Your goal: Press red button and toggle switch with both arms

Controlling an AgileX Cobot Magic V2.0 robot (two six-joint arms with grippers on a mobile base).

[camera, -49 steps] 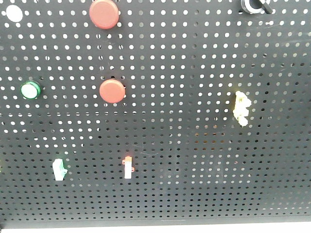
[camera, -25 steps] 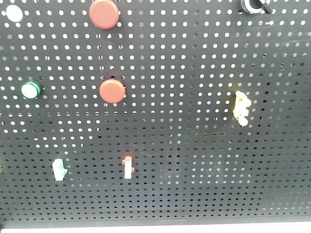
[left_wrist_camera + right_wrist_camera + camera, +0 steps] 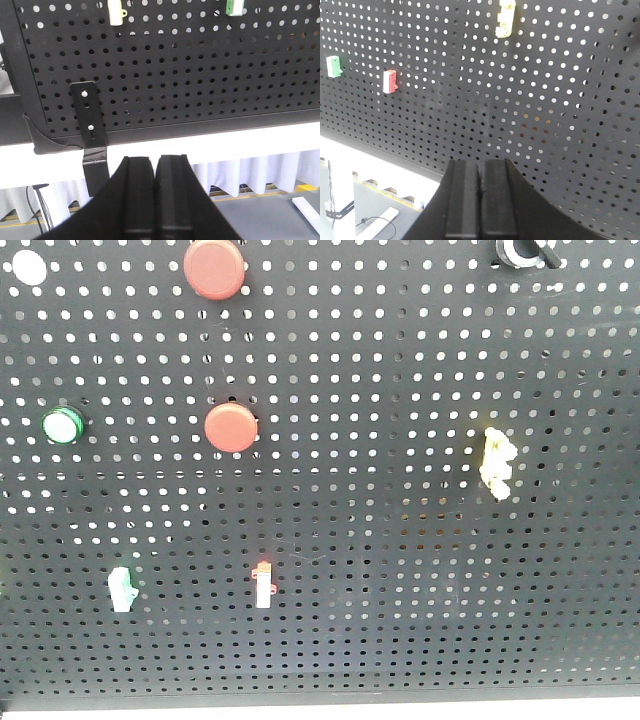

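Observation:
On the black pegboard (image 3: 400, 360), two red buttons show in the front view: one at the top edge (image 3: 214, 268) and one lower (image 3: 231, 427). Small toggle switches are mounted lower down: green-topped (image 3: 121, 588), red-topped (image 3: 262, 585) and yellow (image 3: 497, 462). Neither gripper appears in the front view. My left gripper (image 3: 155, 159) is shut and empty, below the board's bottom edge, left of the green switch (image 3: 234, 6). My right gripper (image 3: 480, 162) is shut and empty, facing the lower board, right of the red-topped switch (image 3: 389, 81) and below the yellow one (image 3: 506, 17).
A green button (image 3: 62, 425) and a white button (image 3: 31, 266) sit at the board's left; a black knob (image 3: 522, 250) is at the top right. A black bracket (image 3: 89, 122) holds the board's lower corner. A pale switch (image 3: 116, 12) hangs above the left gripper.

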